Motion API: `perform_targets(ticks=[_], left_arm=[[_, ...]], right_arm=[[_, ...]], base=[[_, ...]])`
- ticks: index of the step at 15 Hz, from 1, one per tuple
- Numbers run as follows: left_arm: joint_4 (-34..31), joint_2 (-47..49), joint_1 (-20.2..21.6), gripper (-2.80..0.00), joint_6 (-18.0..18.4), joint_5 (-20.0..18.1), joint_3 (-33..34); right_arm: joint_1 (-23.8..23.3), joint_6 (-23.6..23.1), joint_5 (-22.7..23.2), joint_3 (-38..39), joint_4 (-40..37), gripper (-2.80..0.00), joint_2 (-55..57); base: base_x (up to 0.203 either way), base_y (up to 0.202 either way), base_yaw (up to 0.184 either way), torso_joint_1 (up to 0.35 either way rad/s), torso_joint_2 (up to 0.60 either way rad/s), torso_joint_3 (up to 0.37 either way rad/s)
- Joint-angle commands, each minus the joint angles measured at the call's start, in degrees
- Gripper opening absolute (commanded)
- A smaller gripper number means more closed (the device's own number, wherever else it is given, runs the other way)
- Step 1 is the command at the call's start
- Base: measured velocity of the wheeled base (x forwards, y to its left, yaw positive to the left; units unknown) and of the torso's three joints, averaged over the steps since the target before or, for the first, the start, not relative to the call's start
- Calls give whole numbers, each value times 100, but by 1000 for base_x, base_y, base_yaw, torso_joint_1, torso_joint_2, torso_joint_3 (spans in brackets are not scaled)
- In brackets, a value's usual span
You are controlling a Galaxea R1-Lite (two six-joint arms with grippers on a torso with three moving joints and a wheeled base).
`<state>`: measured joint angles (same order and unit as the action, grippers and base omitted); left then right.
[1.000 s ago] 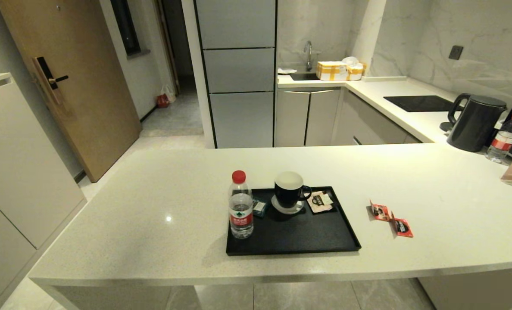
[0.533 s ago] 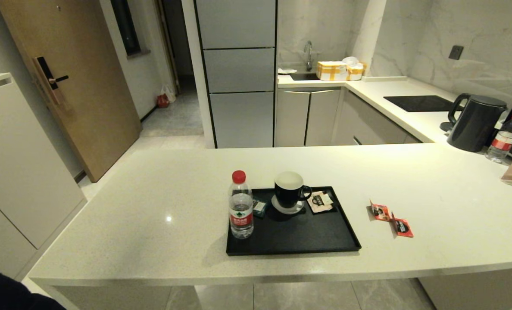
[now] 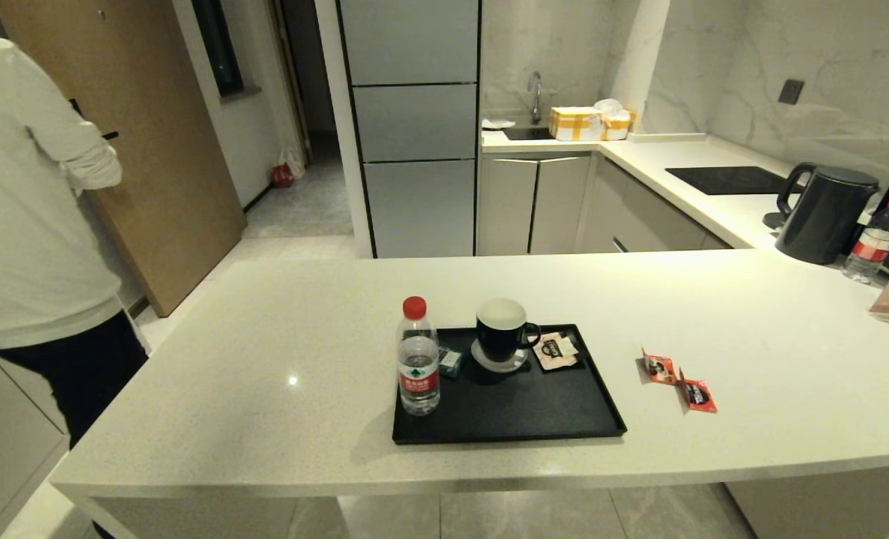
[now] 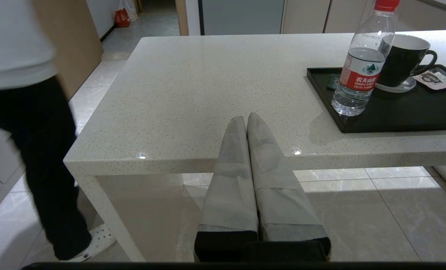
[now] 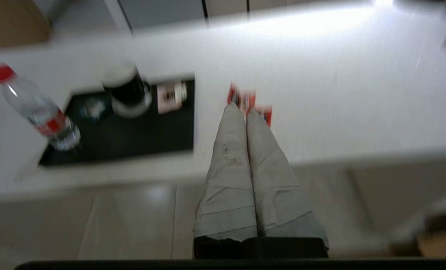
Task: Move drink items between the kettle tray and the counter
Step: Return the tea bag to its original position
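Water bottle (image 3: 418, 358) is standing upright on kettle tray (image 3: 519, 415); two red sachets (image 3: 680, 381) are lying on tabletop (image 3: 265, 374); left gripper (image 4: 246, 117) and right gripper (image 5: 241, 109) fingers are being held together

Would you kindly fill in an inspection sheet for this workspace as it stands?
Surface: speckled off-white counter, dry-looking.
Job's things: water bottle upright on the black tray, at its left edge; two red sachets on the counter right of the tray.
Clutter: black mug on a coaster, pale packets on the tray; kettle and second bottle far right.
Grippers: left gripper and right gripper both shut, empty, before the counter edge.
Cables: nothing seen.
Surroundings: person standing at left.
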<state>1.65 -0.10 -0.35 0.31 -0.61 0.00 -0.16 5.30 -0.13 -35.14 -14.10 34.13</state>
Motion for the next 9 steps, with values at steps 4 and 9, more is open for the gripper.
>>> perform_targets(ticks=[4,9], left_arm=[[2,10,0,-280,4,0,88],[3,10,0,-280,4,0,88]], right_arm=[[-4,714,-36,-1527,-853,-280,4126],[-30,1229,-50,-3006,-1101,-280,6909]], base=[[0,0,0,0,0,0],[0,0,0,0,0,0]])
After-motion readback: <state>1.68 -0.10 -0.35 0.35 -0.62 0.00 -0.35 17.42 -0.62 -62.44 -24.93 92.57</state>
